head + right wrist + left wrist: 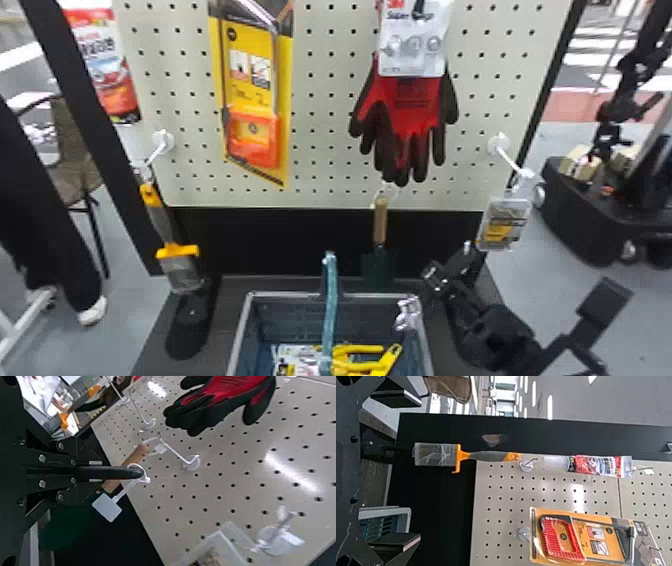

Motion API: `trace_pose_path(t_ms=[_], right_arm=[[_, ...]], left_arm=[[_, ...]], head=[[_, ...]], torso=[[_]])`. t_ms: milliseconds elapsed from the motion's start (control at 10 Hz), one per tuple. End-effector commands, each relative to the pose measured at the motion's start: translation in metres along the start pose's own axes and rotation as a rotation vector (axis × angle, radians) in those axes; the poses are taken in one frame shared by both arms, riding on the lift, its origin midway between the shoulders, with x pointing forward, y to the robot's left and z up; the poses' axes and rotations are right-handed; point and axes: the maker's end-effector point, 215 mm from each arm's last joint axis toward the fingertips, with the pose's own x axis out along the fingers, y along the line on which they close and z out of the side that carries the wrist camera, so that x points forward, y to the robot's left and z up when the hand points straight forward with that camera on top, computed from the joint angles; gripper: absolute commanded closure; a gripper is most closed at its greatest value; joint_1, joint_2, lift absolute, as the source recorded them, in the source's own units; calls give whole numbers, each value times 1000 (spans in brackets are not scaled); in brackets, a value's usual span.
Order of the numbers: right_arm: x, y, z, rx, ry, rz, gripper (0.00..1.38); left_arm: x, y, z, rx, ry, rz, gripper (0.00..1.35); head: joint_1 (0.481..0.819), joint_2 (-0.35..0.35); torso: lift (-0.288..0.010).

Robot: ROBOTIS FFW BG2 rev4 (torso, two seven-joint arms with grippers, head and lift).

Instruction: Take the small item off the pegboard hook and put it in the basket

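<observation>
1. Two fingers of the right tool (452, 272) are pressing together, and we are seeing a white ring (143, 469) around their tips, with a pale square tag (107, 508) sitting beside it; we cannot tell whether the fingers are clamping that ring.
2. The left tool (420, 470) is spreading its fingers wide apart, with nothing between them, and is facing the pegboard (325, 165).
3. Near the right tool, we are finding the small item (505, 220), a clear pack with a yellow label, hanging on the white hook (512, 162) at the board's right side.
4. Just beside the right tool, a wooden-handled trowel (380, 222) is hanging below red and black gloves (410, 115), and a white card pack (415, 50) is hanging in front of the gloves.
5. Below the board, the basket (280, 294) is standing on a dark base (160, 325), its teal handle (330, 300) rising upright; inside, we are seeing yellow-handled tools (350, 350) and a white package (300, 356).
6. Farther left, a carded saw (252, 125), a yellow and gray brush (161, 220) and a red-labeled tube (107, 65) are hanging.
</observation>
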Motion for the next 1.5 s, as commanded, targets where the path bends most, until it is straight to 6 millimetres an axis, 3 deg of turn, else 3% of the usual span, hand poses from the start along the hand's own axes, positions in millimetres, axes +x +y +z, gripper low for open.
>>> trace_pose_path(t_ms=[0, 700, 900, 1200, 1300, 1400], right_arm=[[9, -2, -24, 37, 43, 19, 1268], [40, -21, -107, 136, 190, 47, 1268], [46, -15, -119, 144, 222, 70, 1268], [44, -16, -120, 151, 222, 71, 1266], [45, -16, -118, 153, 215, 75, 1013], [45, -16, -116, 143, 210, 75, 578]], left_arm=[[1, -1, -1, -4, -2, -3, 119], [2, -2, -5, -11, -4, -3, 119], [5, -5, -5, -13, -10, -9, 119], [5, -5, -6, -14, -9, -8, 119], [5, -5, -6, -14, -9, -8, 119], [5, -5, -6, -14, -9, -8, 119]], head=[[549, 0], [549, 0], [549, 0], [549, 0], [549, 0], [549, 0]], torso=[[-100], [-100], [-100], [-100], [-100], [-100]])
